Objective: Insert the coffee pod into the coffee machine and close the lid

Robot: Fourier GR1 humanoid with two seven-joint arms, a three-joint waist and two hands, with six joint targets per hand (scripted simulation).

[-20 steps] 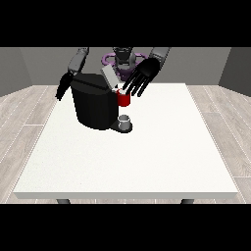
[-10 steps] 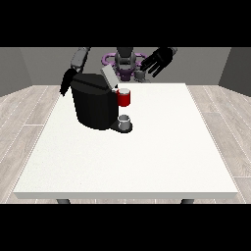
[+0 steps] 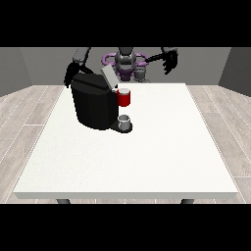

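Desk (image 3: 147,162): large, white, mostly bare toward the near edge. Unchanged from half a second ago.

Coffee machine (image 3: 93,104): black block at the desk's far left part, same spot as before. Lid (image 3: 108,77) tilted up, open. A red thing at the machine (image 3: 124,98) sits at its front; below it a grey thing (image 3: 125,119) on the drip stand, and I cannot tell it for the pod.

Robot (image 3: 126,61): small, behind the far edge.

Hand at the view's right (image 3: 170,61): has swung further out to the right and away from the machine since the earlier frame; now well apart from it, raised above the desk's far edge. Fingers hang loosely spread, nothing in them.

Hand at the view's left (image 3: 69,78): beside the machine's upper back corner, mostly in view. Higher and slightly further right than before. Whether its fingers are open or curled, cannot tell.

Coffee pod: not plainly seen anywhere.
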